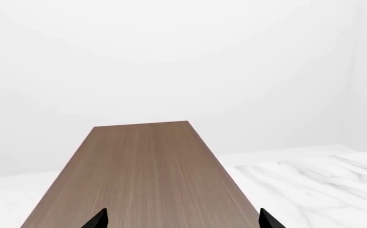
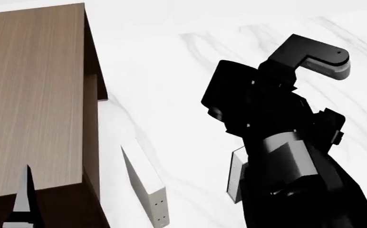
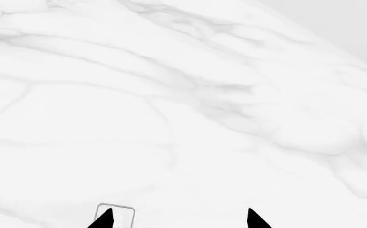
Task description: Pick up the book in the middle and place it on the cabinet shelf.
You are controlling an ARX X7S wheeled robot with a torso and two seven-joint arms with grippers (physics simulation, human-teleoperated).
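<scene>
**Hovering over marble, arms apart from the books**

Standing on the white marble table [image 2: 170, 71], an off-white book [image 2: 147, 185] with small spine dots sits just beside the dark-brown cabinet shelf [image 2: 31, 95]. The bulky black right arm [image 2: 278, 142] blocks most of another book [image 2: 236, 173], possibly the grey one; its cover is hidden. The left gripper [image 1: 182, 219] hangs over the cabinet's top, tips spread, holding nothing. The right gripper [image 3: 178, 219] is also spread above the marble, with the end of a standing book showing by its left fingertip.

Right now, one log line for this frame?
left gripper open over cabinet | right gripper open over table | grey book unseen
</scene>
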